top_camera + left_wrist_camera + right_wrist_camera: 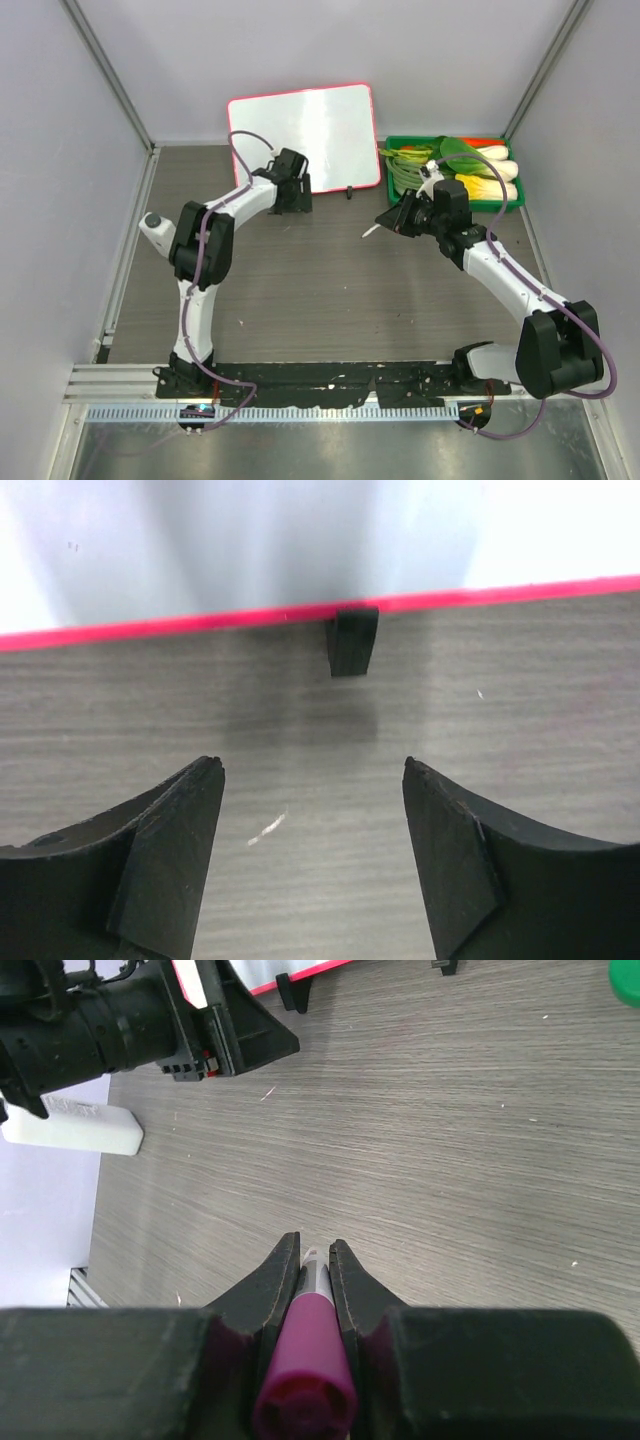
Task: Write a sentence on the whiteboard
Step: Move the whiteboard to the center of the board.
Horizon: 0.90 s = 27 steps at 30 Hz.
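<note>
The whiteboard [300, 135], white with a pink-red frame, lies at the back middle of the table. No writing shows on it; the sentence is not in view. My left gripper [293, 188] is open and empty at the board's near edge. In the left wrist view [312, 765] its jaws stand wide apart, just short of a black clip [352, 642] on the board's frame [200, 625]. My right gripper [392, 222] is shut on the marker pen [308, 1345], white tip pointing left [370, 231], to the right of the board and above the table.
A green tray [400, 145] of vegetables stands at the back right, next to the board. A small white bottle [152, 226] lies at the left, also in the right wrist view [75, 1130]. A second black clip [348, 191] sits on the board's near edge.
</note>
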{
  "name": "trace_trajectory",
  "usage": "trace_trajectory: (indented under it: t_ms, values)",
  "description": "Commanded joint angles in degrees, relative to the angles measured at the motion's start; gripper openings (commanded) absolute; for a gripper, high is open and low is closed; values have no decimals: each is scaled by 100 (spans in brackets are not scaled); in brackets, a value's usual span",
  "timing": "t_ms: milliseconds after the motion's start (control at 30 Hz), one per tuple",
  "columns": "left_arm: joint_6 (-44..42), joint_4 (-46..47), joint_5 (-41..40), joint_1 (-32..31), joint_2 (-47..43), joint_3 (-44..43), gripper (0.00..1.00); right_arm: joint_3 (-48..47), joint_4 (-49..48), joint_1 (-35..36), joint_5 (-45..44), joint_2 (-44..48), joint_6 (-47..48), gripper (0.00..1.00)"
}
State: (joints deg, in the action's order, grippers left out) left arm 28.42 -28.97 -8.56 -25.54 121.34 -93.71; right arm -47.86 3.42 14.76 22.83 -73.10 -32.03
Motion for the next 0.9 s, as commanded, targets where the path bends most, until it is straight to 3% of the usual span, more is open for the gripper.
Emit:
trace_trajectory:
  t_ms: [0, 167, 400, 567, 667, 867]
  values:
    - [-250, -425, -454, -56, 390, -665, 72, 48, -263, -26, -130, 244, -40, 1]
    - [-267, -802, -541, -83, 969, -1464, 54, 75, -263, -26, -60, 235, -14, 2]
    - [-381, -1058, -621, -83, 1418, -2037, 49, 83, -272, -35, -15, 235, 57, 1]
    - [-469, -1163, -577, -91, 1656, -2265, 25, 136, -307, -26, 37, 209, 65, 1]
    - [-496, -1269, -630, -83, 1753, -2380, 3, 189, -307, -26, 64, 243, 65, 1]
    - [-540, -988, -568, -83, 1253, -1687, 0, 242, -307, -26, 55, 323, 74, 2]
